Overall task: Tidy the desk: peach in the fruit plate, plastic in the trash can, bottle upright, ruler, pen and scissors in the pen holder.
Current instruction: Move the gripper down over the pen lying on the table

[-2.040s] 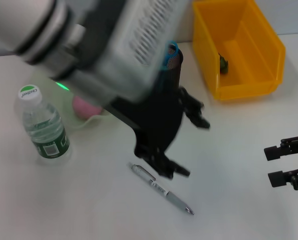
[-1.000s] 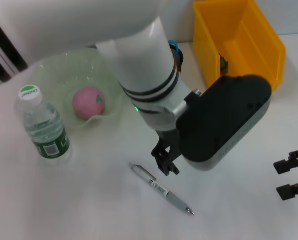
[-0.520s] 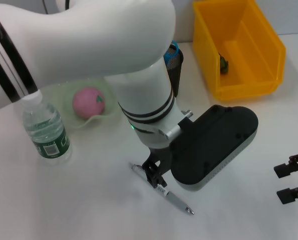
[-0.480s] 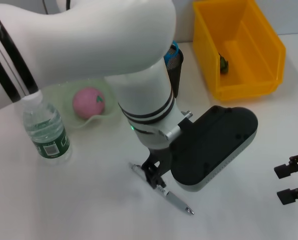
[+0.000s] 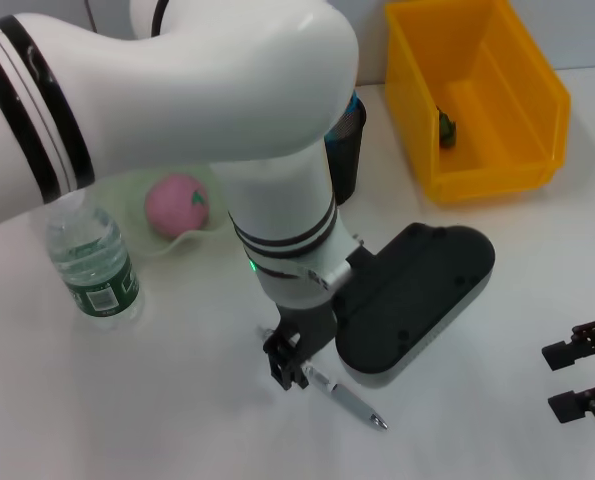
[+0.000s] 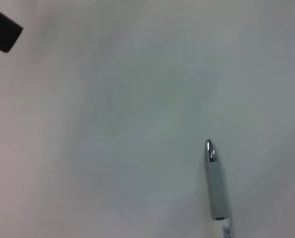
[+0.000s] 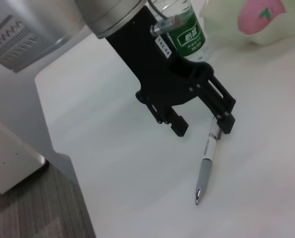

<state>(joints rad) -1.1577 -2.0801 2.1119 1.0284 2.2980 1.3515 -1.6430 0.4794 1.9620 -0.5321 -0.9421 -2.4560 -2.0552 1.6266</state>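
Peach (image 5: 177, 204) plated, bottle (image 5: 89, 262) upright; pen (image 5: 342, 396) remains on desk, left gripper (image 7: 202, 123) spread over it.

Bright, even overhead light with soft shadows; the pen (image 6: 215, 186) looks fairly sharp and clear in the left wrist view.

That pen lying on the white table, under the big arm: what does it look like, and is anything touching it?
The pen is slim, with a grey grip, a shiny metal tip and a white barrel bearing a small printed label. It lies flat on the white table, tip pointing away from the arm. The left claw is lowered over its back end with fingers apart, one finger right at the barrel; whether it actually touches is unclear. The right claw sits far off, near the table's edge.
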